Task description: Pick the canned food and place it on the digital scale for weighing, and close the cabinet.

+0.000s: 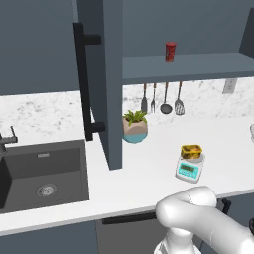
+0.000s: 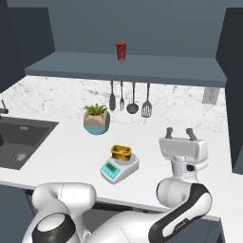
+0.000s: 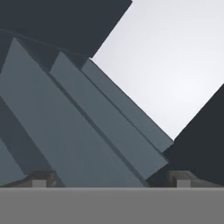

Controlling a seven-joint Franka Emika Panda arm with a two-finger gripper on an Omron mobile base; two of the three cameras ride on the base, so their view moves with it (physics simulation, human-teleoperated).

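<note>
The yellow-orange canned food [image 1: 191, 151] [image 2: 121, 152] sits on top of the white digital scale [image 1: 189, 169] [image 2: 115, 169] with the teal front, on the white counter. My gripper [image 2: 179, 132] [image 3: 110, 178] is open and holds nothing; it points upward, to the right of the scale and apart from it. The slate-blue wall cabinet [image 1: 183, 67] [image 2: 128, 66] stands open. Its left door [image 1: 108, 74] with the black bar handle [image 1: 82, 79] is swung out over the counter. The hand view looks up at the cabinet's shelves [image 3: 87, 127].
A slim red can [image 1: 170, 51] [image 2: 121, 51] stands on the cabinet shelf. A potted plant [image 1: 135, 127] is behind the scale, with hanging utensils [image 1: 161, 99] on the wall. A dark sink [image 1: 42, 171] lies left. Another open door [image 2: 235, 85] stands at the right.
</note>
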